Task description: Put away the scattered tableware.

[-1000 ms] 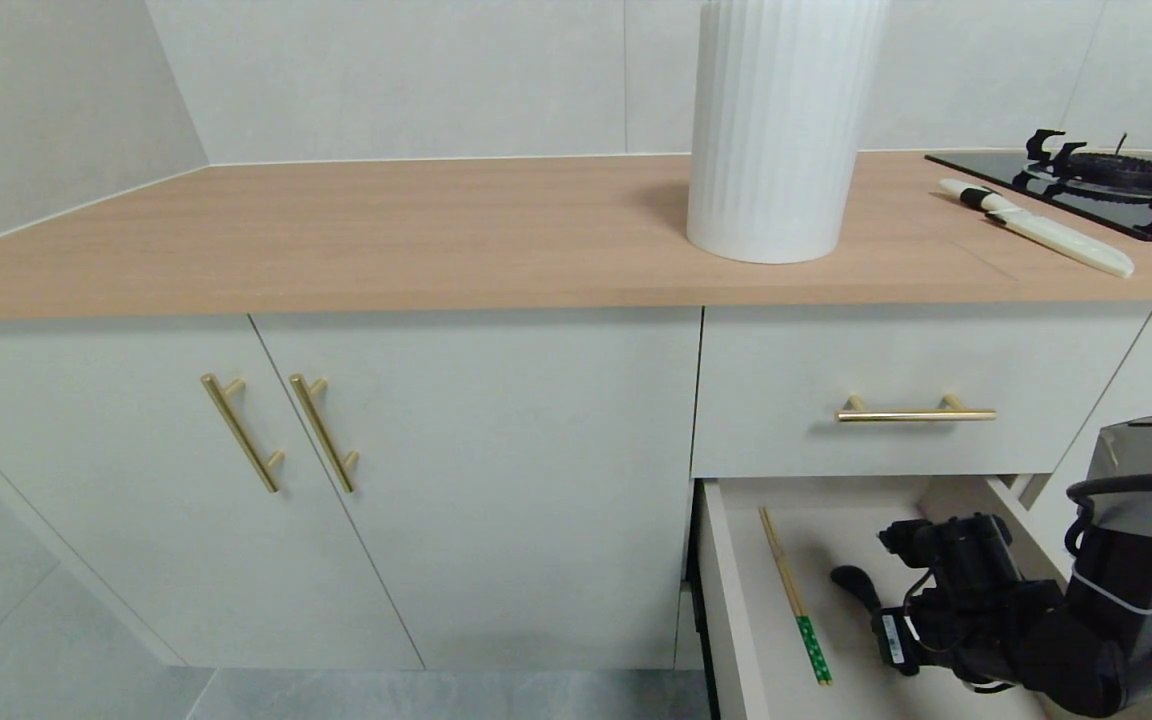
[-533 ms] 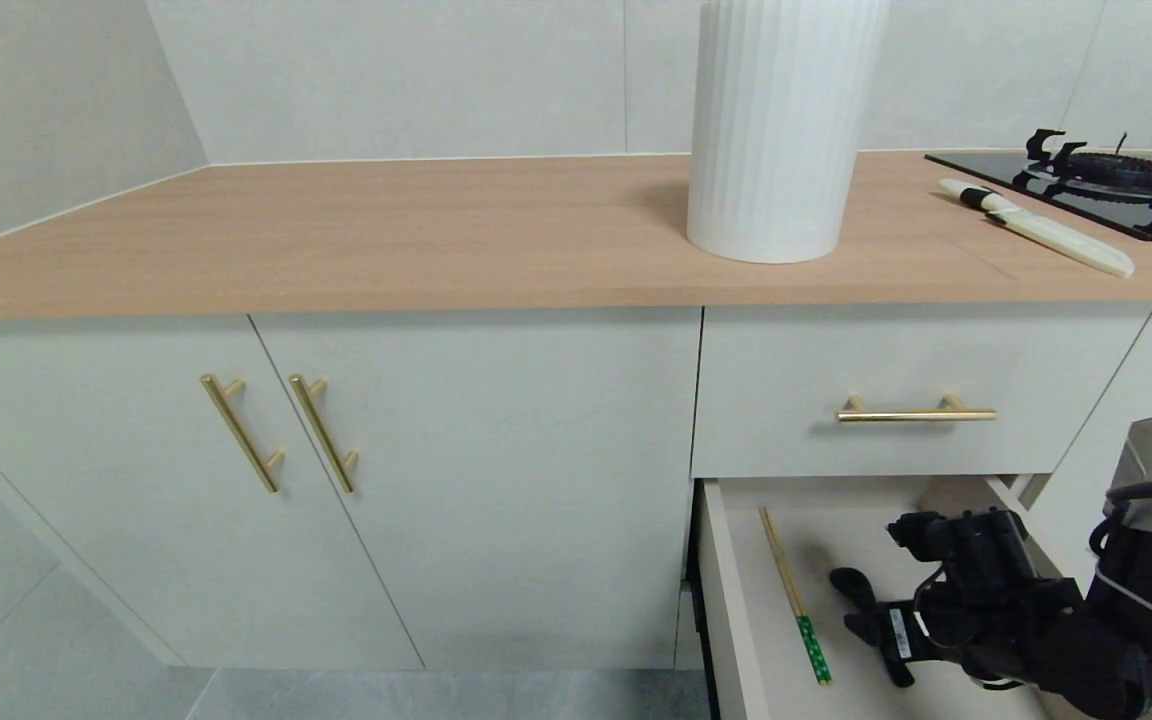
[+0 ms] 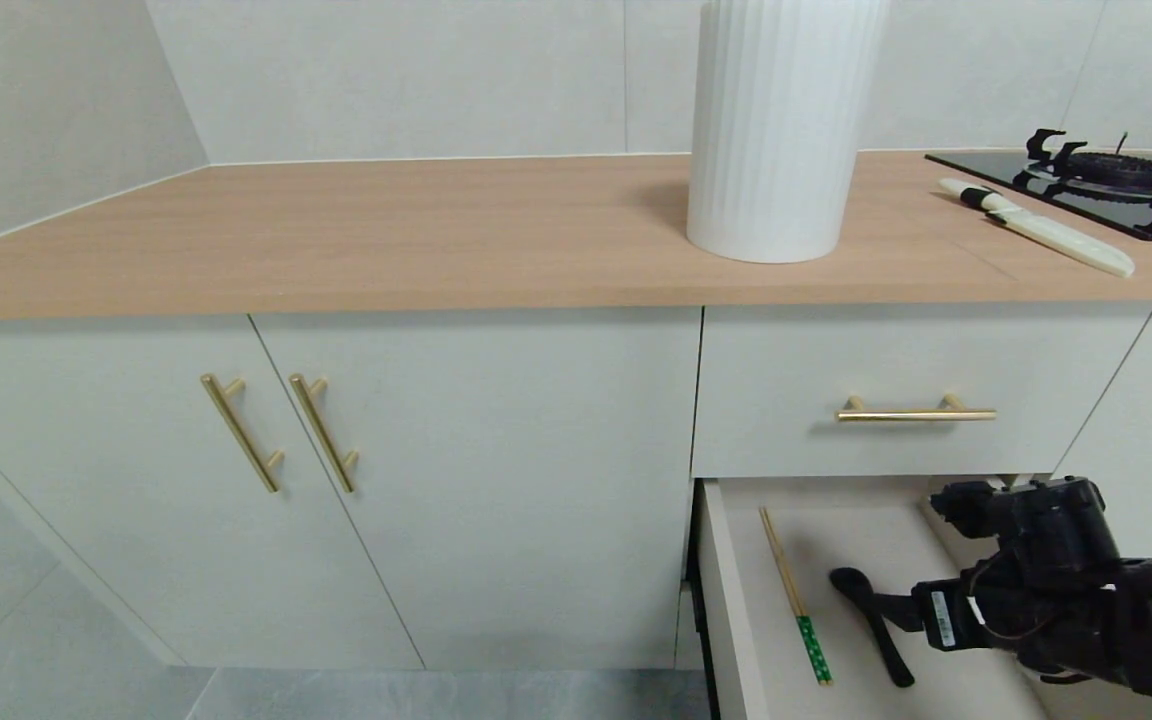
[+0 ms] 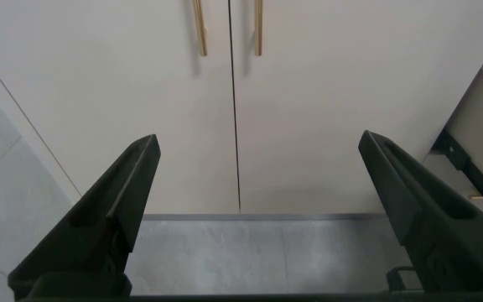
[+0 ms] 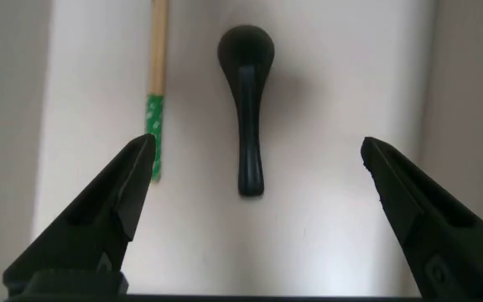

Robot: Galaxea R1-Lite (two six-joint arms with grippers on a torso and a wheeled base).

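The lower drawer is pulled out. On its floor lie a pair of wooden chopsticks with green ends and, beside them, a black spoon. My right gripper hangs open over the drawer's right side, clear of the spoon. The right wrist view looks straight down on the spoon between the spread fingers of the right gripper, chopsticks alongside. A white knife lies on the counter near the stove. My left gripper is open and holds nothing, low before the cabinet doors.
A tall white ribbed container stands on the wooden counter. A black gas stove is at the far right. The shut upper drawer has a gold handle just above the open one. Two gold door handles are on the left.
The right gripper has drawn back to the right, off the black spoon. The spoon now lies free on the drawer floor beside the chopsticks.
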